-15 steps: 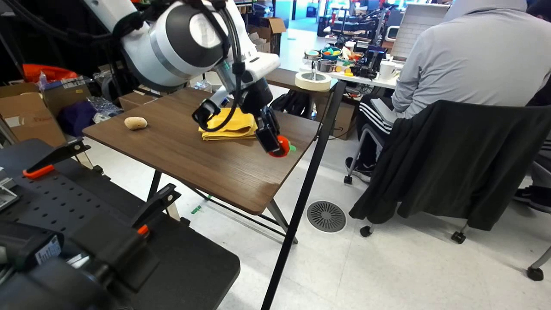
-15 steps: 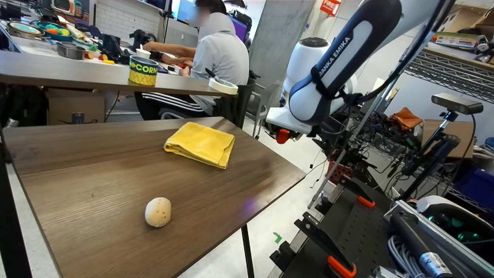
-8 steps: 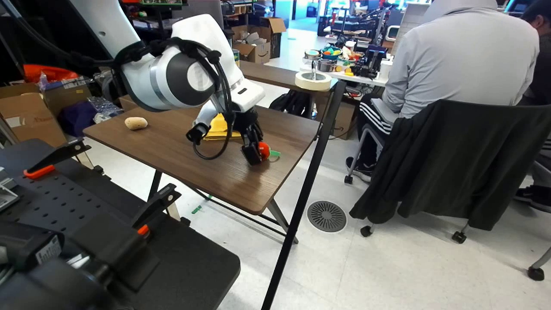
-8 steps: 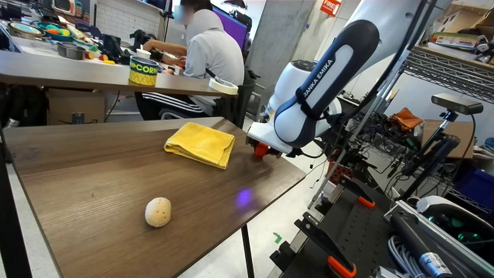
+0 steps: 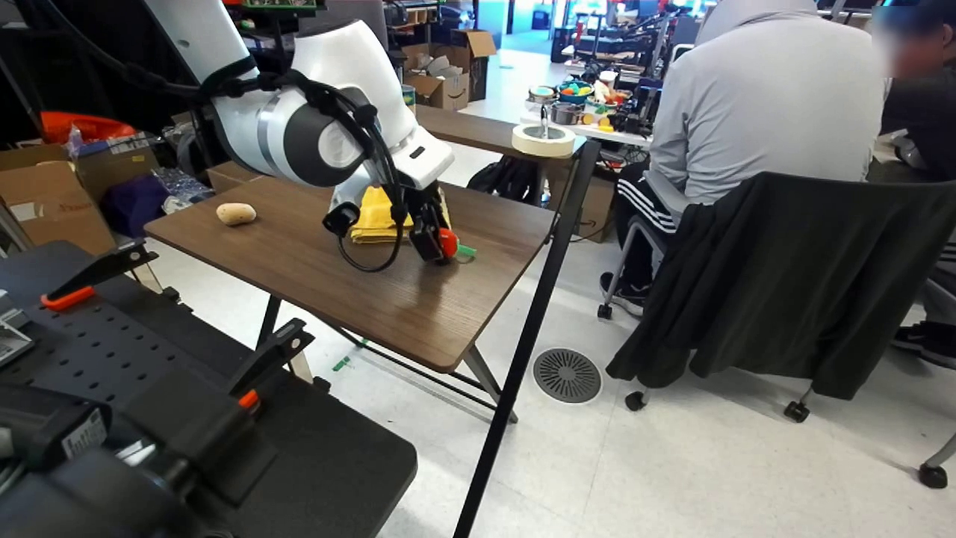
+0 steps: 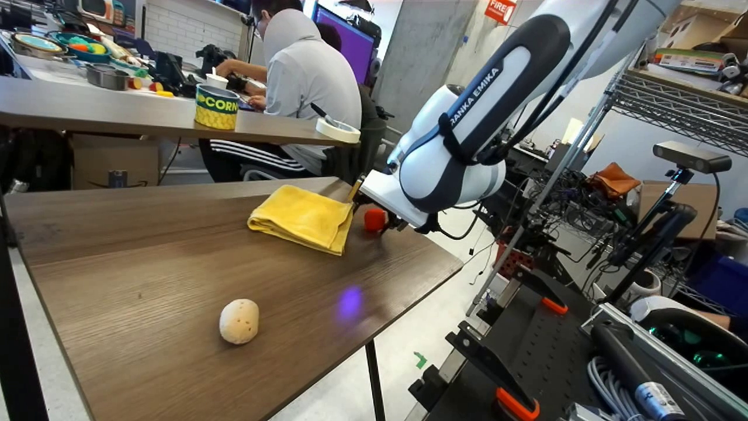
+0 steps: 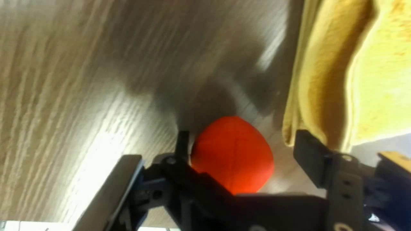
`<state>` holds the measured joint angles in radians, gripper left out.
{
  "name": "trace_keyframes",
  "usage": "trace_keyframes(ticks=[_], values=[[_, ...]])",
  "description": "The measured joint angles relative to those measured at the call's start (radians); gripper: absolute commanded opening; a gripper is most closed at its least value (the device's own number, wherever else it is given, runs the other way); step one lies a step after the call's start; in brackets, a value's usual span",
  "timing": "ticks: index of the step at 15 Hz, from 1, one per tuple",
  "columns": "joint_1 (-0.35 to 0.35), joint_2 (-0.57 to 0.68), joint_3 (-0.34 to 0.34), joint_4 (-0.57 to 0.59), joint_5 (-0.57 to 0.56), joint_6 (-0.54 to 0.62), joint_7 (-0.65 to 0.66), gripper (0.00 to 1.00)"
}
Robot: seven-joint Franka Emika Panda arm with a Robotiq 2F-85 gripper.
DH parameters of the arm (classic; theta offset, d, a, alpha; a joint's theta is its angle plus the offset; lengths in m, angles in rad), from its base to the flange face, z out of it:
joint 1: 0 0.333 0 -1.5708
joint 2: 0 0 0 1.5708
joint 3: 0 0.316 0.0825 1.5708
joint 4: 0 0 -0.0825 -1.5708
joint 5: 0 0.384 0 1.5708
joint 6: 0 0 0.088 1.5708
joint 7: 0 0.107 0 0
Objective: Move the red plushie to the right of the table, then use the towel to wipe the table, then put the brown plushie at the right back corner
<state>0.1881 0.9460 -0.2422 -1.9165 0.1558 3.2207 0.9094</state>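
The red plushie [image 7: 234, 154] lies low at the table [image 5: 336, 261], between the spread jaws of my gripper [image 7: 245, 149]. One finger stands close beside it; a clear gap separates it from the opposite finger. Both exterior views show the plushie [image 5: 448, 243] [image 6: 375, 220] under the hand, a green bit sticking out in one of them. Right by the gripper, the folded yellow towel [image 6: 304, 217] lies on the table; its edge [image 7: 382, 70] fills the right of the wrist view. Farther off, the pale brown plushie [image 6: 239, 321] rests alone on the tabletop, also visible in an exterior view [image 5: 236, 214].
A slanted black post [image 5: 538, 321] runs past the table's end. A raised shelf [image 6: 146, 117] holds a corn can [image 6: 217, 107] and a tape roll [image 6: 338, 130]. A black bench [image 5: 314, 456] with clamps stands nearby. Someone sits in a chair [image 5: 777, 284] beyond.
Arm and red plushie came down to the table and shifted toward the towel. The jaws have spread, and a yellow-marked finger now shows beside the towel. Towel and brown plushie stayed put.
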Motion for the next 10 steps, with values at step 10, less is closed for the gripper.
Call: trace_keyframes(ticks=[10], values=[[-0.118, -0.134, 0.323, -0.001, 0.052, 0.011, -0.168, 1.00]])
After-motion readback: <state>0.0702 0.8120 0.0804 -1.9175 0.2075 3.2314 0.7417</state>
